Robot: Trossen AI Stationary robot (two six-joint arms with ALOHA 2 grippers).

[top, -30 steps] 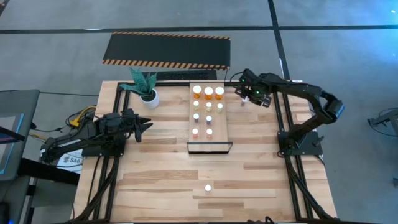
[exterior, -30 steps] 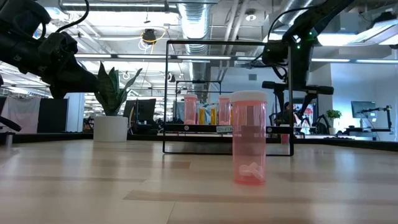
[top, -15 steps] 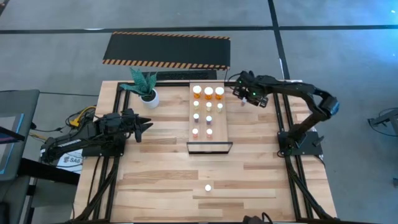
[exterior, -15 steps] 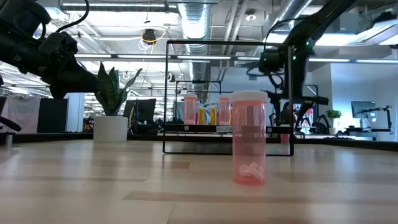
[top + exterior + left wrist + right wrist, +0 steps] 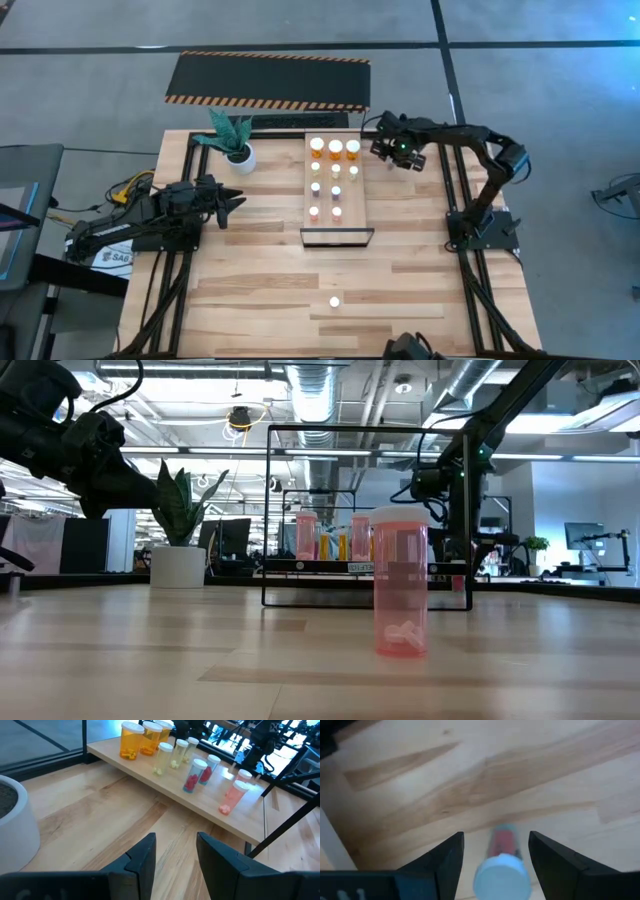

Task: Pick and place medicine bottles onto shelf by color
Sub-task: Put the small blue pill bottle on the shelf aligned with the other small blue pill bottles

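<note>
The right end effector (image 5: 392,150), upper right of the high view beside the shelf (image 5: 362,195), has a red-filled bottle (image 5: 501,862) between parted fingers, not yet gripped. Set it upright among matching bottles. The left end effector (image 5: 228,201) idles apart.

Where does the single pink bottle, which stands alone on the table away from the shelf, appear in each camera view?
High view: the lone pink bottle is at low centre, below the framed end of the shelf.
Low view: centre foreground, before the shelf's dark frame.
Left wrist view: not in it.
Right wrist view: not in it; the red-filled bottle is another.
Shared landmark: the shelf, in the high, low and left wrist views.
</note>
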